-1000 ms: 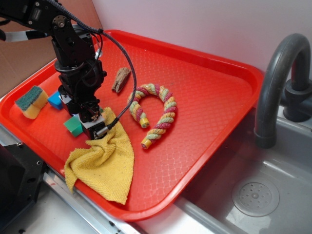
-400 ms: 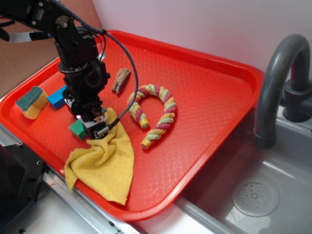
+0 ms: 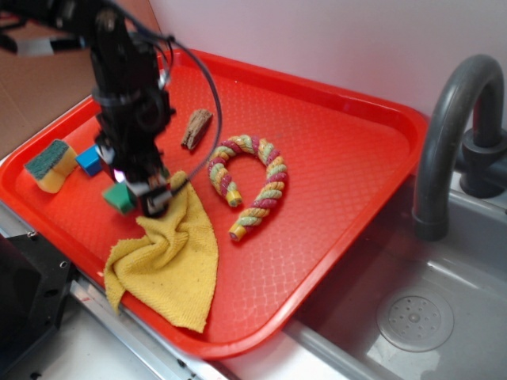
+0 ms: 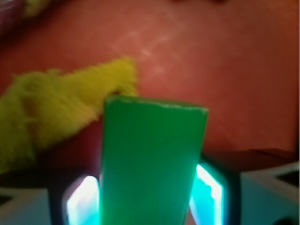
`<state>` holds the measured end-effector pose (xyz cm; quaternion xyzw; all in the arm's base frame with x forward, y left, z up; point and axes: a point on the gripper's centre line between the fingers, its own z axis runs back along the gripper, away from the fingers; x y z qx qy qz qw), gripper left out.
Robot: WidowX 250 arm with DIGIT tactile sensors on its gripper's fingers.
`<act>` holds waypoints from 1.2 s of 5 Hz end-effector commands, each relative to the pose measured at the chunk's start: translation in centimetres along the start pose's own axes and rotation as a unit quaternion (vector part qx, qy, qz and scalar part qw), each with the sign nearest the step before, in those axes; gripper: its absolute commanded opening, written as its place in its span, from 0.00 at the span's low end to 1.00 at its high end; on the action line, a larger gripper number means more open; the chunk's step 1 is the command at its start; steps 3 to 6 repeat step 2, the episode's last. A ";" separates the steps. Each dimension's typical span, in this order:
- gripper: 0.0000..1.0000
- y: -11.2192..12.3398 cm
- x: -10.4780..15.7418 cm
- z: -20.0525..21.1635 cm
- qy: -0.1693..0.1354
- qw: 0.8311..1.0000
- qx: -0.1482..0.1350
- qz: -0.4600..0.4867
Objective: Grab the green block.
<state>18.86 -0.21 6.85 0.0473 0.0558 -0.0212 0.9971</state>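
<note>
The gripper (image 3: 141, 194) hangs over the left part of the red tray (image 3: 341, 158); its jaws are closed on the green block (image 4: 152, 161), which fills the middle of the wrist view between the two fingers (image 4: 213, 194); from outside, the block (image 3: 119, 198) juts out to the left of the fingers, just above the tray floor; a yellow cloth (image 3: 170, 257) lies beside it; a blue block (image 3: 89, 161) and a sponge (image 3: 49, 165) sit further left; a striped rope (image 3: 253, 182) curls mid-tray.
</note>
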 end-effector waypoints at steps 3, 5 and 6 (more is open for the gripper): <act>0.00 2.1 0.4 14.7 -0.125 0.992 -0.012 -0.012; 0.00 2.1 0.4 14.7 -0.125 0.992 -0.012 -0.012; 0.00 2.1 0.4 14.7 -0.125 0.992 -0.012 -0.012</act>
